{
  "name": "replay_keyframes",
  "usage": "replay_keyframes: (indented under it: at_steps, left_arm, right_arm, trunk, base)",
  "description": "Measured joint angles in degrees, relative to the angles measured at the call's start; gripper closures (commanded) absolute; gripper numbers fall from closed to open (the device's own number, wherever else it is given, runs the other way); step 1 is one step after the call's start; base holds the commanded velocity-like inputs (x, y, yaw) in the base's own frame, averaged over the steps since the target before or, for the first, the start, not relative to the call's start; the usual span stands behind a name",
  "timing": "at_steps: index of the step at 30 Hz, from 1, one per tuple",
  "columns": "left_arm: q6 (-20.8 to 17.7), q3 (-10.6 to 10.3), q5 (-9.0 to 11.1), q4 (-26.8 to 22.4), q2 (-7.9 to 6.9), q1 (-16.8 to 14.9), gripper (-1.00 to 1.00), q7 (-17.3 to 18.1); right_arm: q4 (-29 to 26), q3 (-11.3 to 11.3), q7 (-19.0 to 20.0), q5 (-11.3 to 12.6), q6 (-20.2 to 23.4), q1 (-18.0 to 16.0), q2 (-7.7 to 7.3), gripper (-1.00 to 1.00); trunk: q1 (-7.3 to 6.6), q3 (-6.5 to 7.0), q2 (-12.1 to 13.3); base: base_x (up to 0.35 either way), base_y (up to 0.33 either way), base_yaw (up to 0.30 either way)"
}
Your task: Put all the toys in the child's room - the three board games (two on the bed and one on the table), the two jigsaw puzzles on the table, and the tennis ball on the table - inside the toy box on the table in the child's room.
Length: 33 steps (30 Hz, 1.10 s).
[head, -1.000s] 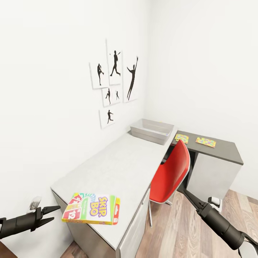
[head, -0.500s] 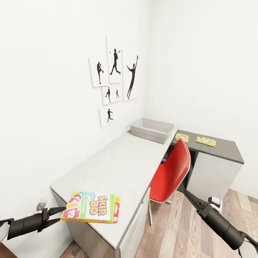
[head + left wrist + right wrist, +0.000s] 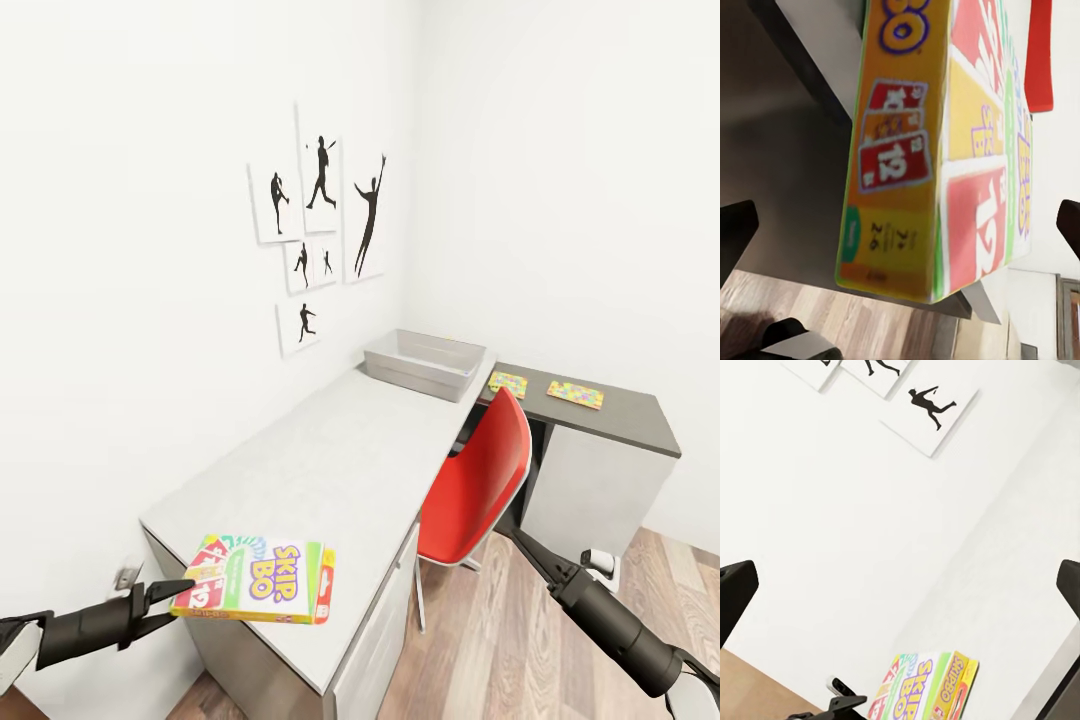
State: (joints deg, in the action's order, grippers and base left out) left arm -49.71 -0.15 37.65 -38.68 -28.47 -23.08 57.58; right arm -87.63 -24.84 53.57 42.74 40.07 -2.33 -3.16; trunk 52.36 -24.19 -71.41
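- Toy box (image 3: 424, 364) sits at the far end of the pale counter (image 3: 330, 460), close to the wall with the black sports pictures (image 3: 318, 232). From here it looks empty, so I think no toy is put away yet.
- One board game (image 3: 256, 581), a bright green and yellow box, lies flat on the near end of the counter, well apart from the toy box.
- Left end effector (image 3: 178, 594) is spread wide right at the near short edge of that game. In the left wrist view the box (image 3: 937, 157) sits between the two dark fingers (image 3: 735, 229), but they do not press on it yet. It holds nothing.
- Right end effector (image 3: 900, 577) points at the white wall, with its fingers far apart and nothing in it. In the head view its tips are in plain sight by the red chair's lower edge.
- Two jigsaw puzzles (image 3: 507, 384) lie on the dark, lower part of the counter, past the toy box, with a gap between them.
- Still to do, as far as I can tell: grab this game, carry it to the toy box, then add both puzzles, the ball and the two other games. I cannot see the ball, the bed or those games here.
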Motion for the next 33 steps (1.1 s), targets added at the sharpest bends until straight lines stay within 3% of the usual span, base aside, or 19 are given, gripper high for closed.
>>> replay_keyframes:
  at_steps: [7,33]
  left_arm:
    - [0.0,-0.01,-1.29,0.0,0.26,0.0,-1.0,-0.01]
    - [0.5,0.0,-1.86,0.0,0.48,0.0,-1.0,0.12]
  right_arm:
    - [0.0,0.0,0.0,0.0,0.0,0.0,0.0,-1.0]
    - [0.0,0.0,0.0,0.0,-0.02,0.0,0.06,-1.0]
  trunk:
    - [0.0,0.0,0.0]
    - [0.0,0.0,0.0]
  base:
    - [0.0,0.0,0.0]
    - [0.0,0.0,0.0]
